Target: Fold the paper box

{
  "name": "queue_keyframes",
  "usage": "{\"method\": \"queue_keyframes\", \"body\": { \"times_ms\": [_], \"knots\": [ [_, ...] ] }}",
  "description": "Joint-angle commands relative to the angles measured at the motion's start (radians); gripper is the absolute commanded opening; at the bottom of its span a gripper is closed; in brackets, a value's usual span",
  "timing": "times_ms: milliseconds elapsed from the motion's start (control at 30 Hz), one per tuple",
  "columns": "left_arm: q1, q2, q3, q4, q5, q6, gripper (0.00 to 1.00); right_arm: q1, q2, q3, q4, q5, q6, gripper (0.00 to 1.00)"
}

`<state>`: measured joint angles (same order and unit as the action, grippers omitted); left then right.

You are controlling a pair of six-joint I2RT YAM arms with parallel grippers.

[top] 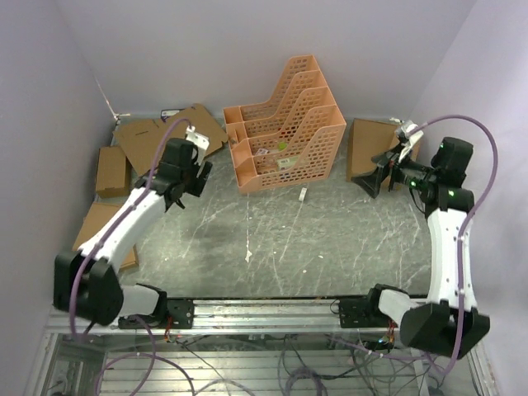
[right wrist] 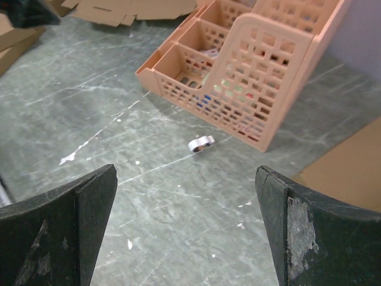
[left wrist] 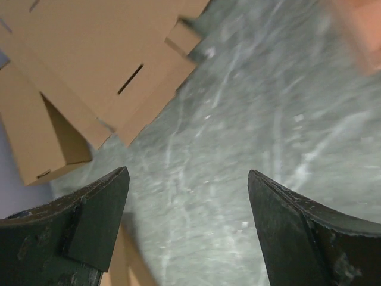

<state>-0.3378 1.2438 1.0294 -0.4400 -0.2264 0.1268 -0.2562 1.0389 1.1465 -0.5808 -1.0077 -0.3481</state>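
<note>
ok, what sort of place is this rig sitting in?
Probably a lab test cell: plain lilac walls boxing in a grey table, arms bolted to an aluminium rail with loose cables, props like the flat paper box and orange file rack.

My right end effector [right wrist: 186, 179] has its jaws wide over the grey desk [right wrist: 119, 119]. I see an orange rack [right wrist: 256, 77] upper right, a small white piece [right wrist: 201, 144] near it, and the paper box [right wrist: 131, 11] flat at top left.

The paper box [top: 165, 132] lies on the table [top: 330, 239], left of the file rack [top: 285, 124]
</note>
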Motion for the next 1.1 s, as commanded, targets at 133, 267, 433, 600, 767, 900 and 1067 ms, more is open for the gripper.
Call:
{"method": "queue_keyframes", "body": {
  "times_ms": [133, 267, 433, 600, 767, 900, 1067],
  "knots": [
    [-0.003, 0.246, -0.062, 0.253, -0.35, 0.453, 0.94, 0.009, 0.113, -0.051, 0.167, -0.134, 0.063, 1.0],
    [-0.001, 0.361, -0.109, 0.446, -0.396, 0.54, 0.93, 0.029, 0.154, -0.075, 0.235, -0.141, 0.103, 1.0],
    [0.01, 0.513, -0.163, 0.727, -0.466, 0.637, 0.91, 0.08, 0.177, -0.05, 0.169, -0.145, 0.042, 1.0],
    [0.02, 0.613, -0.161, 0.878, -0.499, 0.678, 0.88, 0.129, 0.154, -0.083, 0.178, -0.109, 0.026, 1.0],
    [0.022, 0.701, -0.138, 0.985, -0.54, 0.712, 0.63, 0.134, 0.124, -0.119, 0.188, -0.112, 0.021, 1.0],
    [0.022, 0.751, -0.131, 1.041, -0.576, 0.73, 0.45, 0.135, 0.102, -0.139, 0.204, -0.115, 0.025, 1.0],
    [-0.009, 0.683, -0.145, 1.018, -0.646, 0.703, 0.09, 0.135, 0.089, -0.14, 0.194, -0.103, 0.007, 1.0]
  ]
}}
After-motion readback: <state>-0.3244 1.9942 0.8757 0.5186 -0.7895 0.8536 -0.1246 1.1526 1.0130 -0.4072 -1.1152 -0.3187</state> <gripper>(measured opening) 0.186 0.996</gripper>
